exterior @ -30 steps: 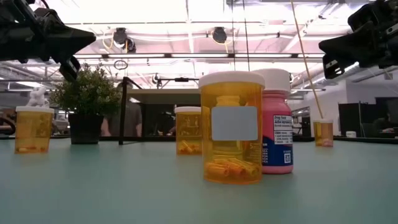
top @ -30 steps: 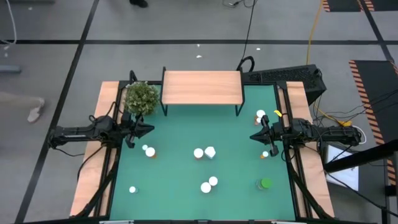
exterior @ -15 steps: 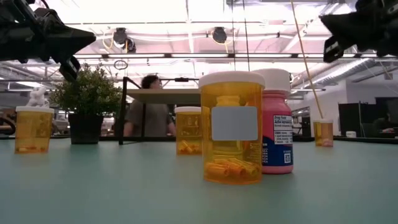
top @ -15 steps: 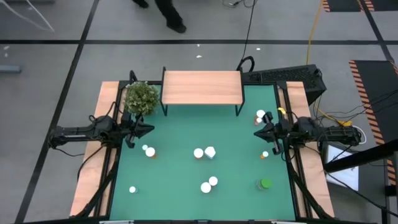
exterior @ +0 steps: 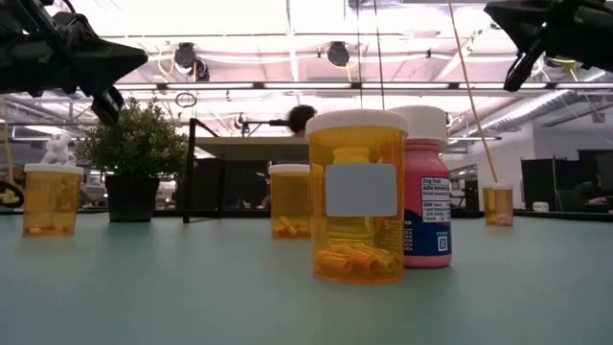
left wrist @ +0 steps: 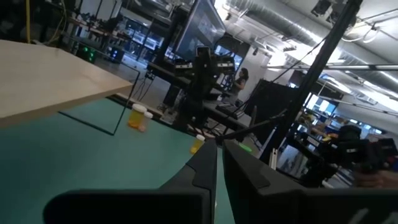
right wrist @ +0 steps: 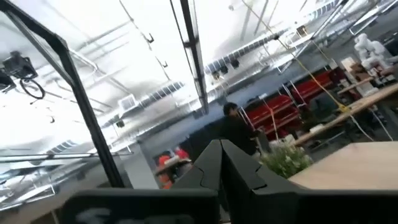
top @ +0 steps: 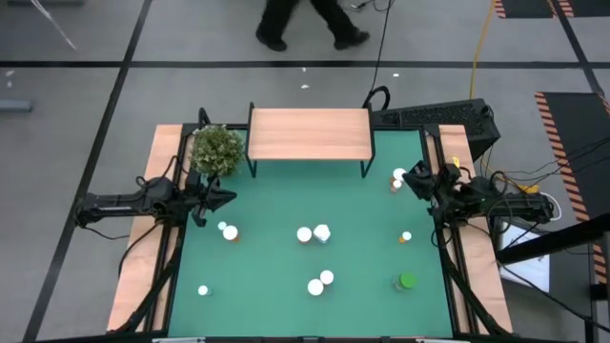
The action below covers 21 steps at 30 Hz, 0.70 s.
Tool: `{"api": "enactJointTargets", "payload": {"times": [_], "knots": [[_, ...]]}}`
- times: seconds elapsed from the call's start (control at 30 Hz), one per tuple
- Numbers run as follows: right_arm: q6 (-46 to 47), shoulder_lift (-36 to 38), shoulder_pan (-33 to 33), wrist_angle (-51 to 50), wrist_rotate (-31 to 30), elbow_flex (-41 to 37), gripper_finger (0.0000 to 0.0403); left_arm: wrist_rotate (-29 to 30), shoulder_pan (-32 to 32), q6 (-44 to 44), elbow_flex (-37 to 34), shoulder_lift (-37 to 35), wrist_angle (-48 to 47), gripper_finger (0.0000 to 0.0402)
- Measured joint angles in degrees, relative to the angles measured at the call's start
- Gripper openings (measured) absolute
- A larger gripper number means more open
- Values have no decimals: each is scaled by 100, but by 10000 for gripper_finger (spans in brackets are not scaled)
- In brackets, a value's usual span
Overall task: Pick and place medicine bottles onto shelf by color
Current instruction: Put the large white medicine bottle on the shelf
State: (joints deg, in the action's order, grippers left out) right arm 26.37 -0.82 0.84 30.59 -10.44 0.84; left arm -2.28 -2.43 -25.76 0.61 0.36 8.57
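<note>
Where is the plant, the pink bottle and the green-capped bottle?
plant (top: pixel 216 150): high view, middle of its leaves.
pink bottle (exterior: pixel 427 206): low view, on its body.
green-capped bottle (top: pixel 407 281): high view, on its cap.

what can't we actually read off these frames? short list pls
- Bottle colours: in the high view the bottles, like the one near mid-table, show little more than white caps; too small.
- Pink bottle: low view, partly covered by the orange bottle in front.
- Shelf: low view, dim, its right end hidden behind the front bottles.
- Right claw: its wrist view points up at the ceiling, so no table or bottles below it show.
</note>
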Motion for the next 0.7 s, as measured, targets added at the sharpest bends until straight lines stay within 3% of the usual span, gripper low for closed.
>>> {"api": "enactJointTargets", "payload": {"times": [0.3, 0.53, 0.6, 0.7], "knots": [[21, -2, -11, 31, -1015, 0, 0, 2, 1, -483, -3, 0, 838, 31], [-184, -7, -13, 233, -1702, 0, 0, 165, -1, -306, -1, 0, 1208, 31], [-145, -4, -18, 264, -1841, 0, 0, 583, -18, -46, -1, 0, 1354, 31], [-17, -4, -17, 229, -1682, 0, 0, 1814, -73, 152, 1, 0, 1448, 31]]}}
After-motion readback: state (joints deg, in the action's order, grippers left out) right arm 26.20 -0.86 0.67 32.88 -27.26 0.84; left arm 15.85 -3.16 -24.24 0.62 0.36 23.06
